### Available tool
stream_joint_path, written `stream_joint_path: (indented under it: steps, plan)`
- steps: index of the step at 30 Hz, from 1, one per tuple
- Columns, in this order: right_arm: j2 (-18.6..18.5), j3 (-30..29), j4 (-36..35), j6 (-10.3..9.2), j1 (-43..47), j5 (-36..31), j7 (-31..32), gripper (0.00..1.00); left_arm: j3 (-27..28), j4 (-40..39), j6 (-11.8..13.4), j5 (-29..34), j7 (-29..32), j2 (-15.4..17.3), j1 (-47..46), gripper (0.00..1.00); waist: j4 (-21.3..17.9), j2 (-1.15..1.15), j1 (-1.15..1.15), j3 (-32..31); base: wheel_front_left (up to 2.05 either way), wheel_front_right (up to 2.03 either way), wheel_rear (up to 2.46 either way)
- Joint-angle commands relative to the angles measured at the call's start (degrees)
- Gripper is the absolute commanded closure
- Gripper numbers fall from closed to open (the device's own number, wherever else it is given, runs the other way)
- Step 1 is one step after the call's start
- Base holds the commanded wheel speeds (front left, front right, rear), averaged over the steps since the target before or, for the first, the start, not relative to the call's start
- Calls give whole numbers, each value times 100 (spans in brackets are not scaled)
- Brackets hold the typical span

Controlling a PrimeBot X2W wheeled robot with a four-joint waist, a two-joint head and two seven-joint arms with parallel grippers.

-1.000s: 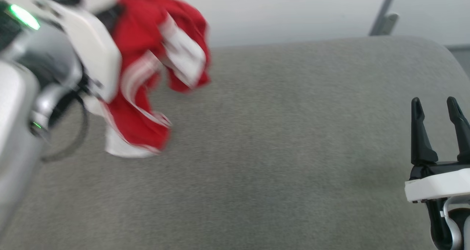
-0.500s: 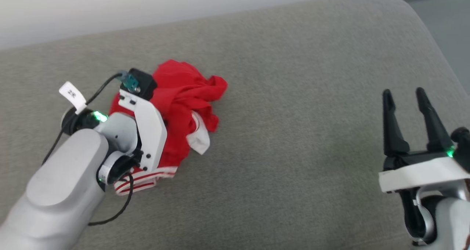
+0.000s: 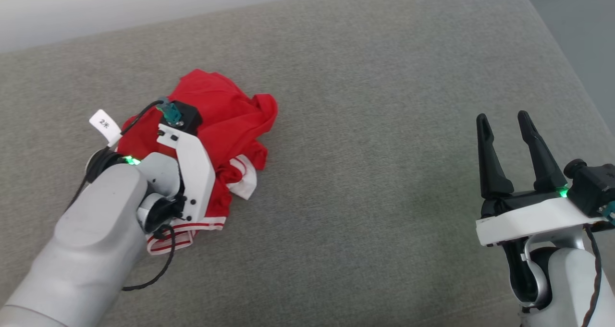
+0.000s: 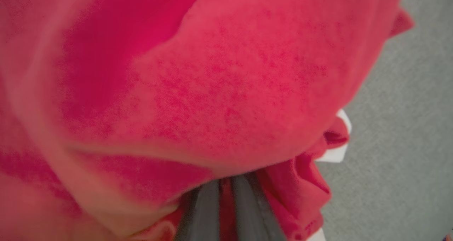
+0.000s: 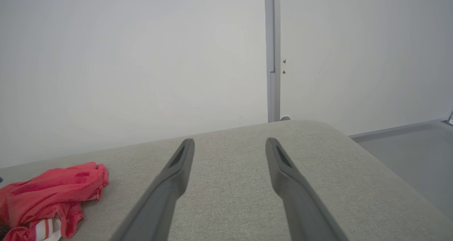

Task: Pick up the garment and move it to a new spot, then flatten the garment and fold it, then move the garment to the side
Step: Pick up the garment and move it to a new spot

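The garment (image 3: 226, 111) lies in a crumpled red heap on the grey padded surface (image 3: 365, 173), left of centre. A white sleeve and red-and-white striped trim (image 3: 178, 231) poke out at its near side. My left gripper (image 4: 226, 188) is buried in the heap from above. In the left wrist view its two dark fingers (image 4: 207, 212) stand close together with red cloth (image 4: 226, 74) pinched between them and draped over the tips. My right gripper (image 3: 504, 125) hovers open and empty far to the right. The right wrist view shows the garment (image 5: 53, 191) at the lower left.
The padded surface curves down at its right edge (image 3: 567, 67), with grey floor (image 3: 596, 24) beyond. A white wall runs behind it, with a grey upright post (image 5: 271, 57). A black cable (image 3: 158, 269) loops beside my left forearm.
One second ago the garment hung in the air from my left gripper; now it rests bunched on the surface with the gripper down in it. The head camera has shifted; the right gripper stays open.
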Motion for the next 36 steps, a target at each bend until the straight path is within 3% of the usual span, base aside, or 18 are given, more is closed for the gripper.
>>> stream_joint_path:
  steps: [1, 2, 3, 4, 12, 16, 25, 36]
  plan:
    - [-21, -18, 8, -2, -15, 24, -39, 0, -98, 85, -40, 15, -104, -119, 56, 82, 86, 0, 0, -57, 0, 0, 0]
    - [-41, -25, 19, -2, -4, 22, -36, 0, -82, 72, -47, 8, -172, -129, -9, 66, 130, 0, 0, -84, 0, 0, 0]
    - [-58, -39, 28, -2, 7, 16, -35, 0, -54, 52, -68, -32, -233, -140, -59, 20, 178, 0, 0, -117, 0, 0, 0]
    - [-73, -43, 31, -2, 16, 6, -28, 0, -49, -3, -88, -11, -323, -126, -118, 0, 224, 0, 0, -150, 0, 0, 0]
    - [-149, -112, -33, -2, 185, -52, 87, 0, 104, -651, -143, -120, -966, 102, -21, 0, 642, 0, 0, -563, 0, 0, 0]
    - [-204, -138, -63, -2, 280, -53, 138, 0, 291, -1184, -28, -77, -1480, 349, 209, 0, 836, 0, 0, -755, 0, 0, 0]
    - [-255, -186, -83, -2, 521, -90, 194, 0, 874, -2336, 447, -115, -2842, 866, 1254, 0, 1178, 0, 0, -1105, 0, 0, 0]
    - [-240, -287, -17, -2, 853, -123, 166, 0, 1669, -3444, 1291, -121, -4660, 1423, 3311, 0, 1409, 0, 0, -1401, 0, 0, 0]
